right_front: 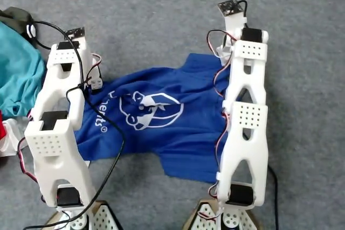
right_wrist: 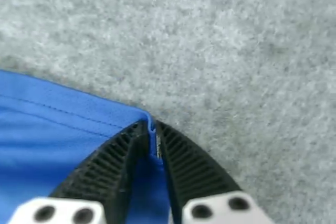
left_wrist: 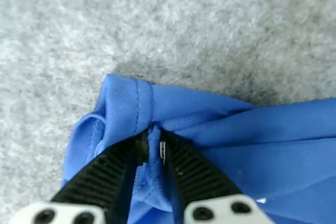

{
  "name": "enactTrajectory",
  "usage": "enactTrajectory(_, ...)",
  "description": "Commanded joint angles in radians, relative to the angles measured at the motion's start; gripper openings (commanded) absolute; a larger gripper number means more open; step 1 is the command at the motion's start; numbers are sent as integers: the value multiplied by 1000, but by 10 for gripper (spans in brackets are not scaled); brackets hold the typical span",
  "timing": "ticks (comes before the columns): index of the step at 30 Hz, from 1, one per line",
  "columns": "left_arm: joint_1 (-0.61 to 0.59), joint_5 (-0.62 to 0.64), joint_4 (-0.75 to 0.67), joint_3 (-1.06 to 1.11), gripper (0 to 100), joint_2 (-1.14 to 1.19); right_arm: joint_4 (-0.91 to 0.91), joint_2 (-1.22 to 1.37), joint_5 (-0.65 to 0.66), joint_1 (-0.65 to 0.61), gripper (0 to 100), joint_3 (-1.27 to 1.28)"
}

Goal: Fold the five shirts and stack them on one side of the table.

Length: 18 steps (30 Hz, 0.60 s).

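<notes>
Grey felt-like cloth was seen covering the worktop (right_front: 161, 20), and the blue shirt (right_front: 183, 138) was laid across its middle between the two arms, with its white print (right_front: 148, 109) turned upward. The left tool (left_wrist: 154, 141) was closed on a bunched, hemmed corner of the blue shirt, a thin fold of cloth being pinched between the ribbed black fingers (left_wrist: 105, 171). The right tool (right_wrist: 153, 128) was likewise clamped narrowly on a hemmed blue edge at the shirt's other end, where the cloth met the bare grey surface. A crumpled teal cloth (right_front: 19, 79) was heaped at the worktop's left edge, just beside the left arm, and a black cable (right_front: 116, 154) was draped over the blue shirt near that arm.
</notes>
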Motion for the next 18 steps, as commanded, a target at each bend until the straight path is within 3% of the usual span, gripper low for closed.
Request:
enactTrajectory(1,-14,-5,-31,3,19,-4,-3,-65,6,25,5,-4)
enactTrajectory(6,-14,-3,-31,3,19,-4,31,-71,-34,24,5,-51)
enactTrajectory(10,-8,-6,-28,-18,19,-13,178,-107,-66,24,5,-266)
enactTrajectory(18,-9,-5,241,-316,19,-194,311,-414,-20,18,5,-282)
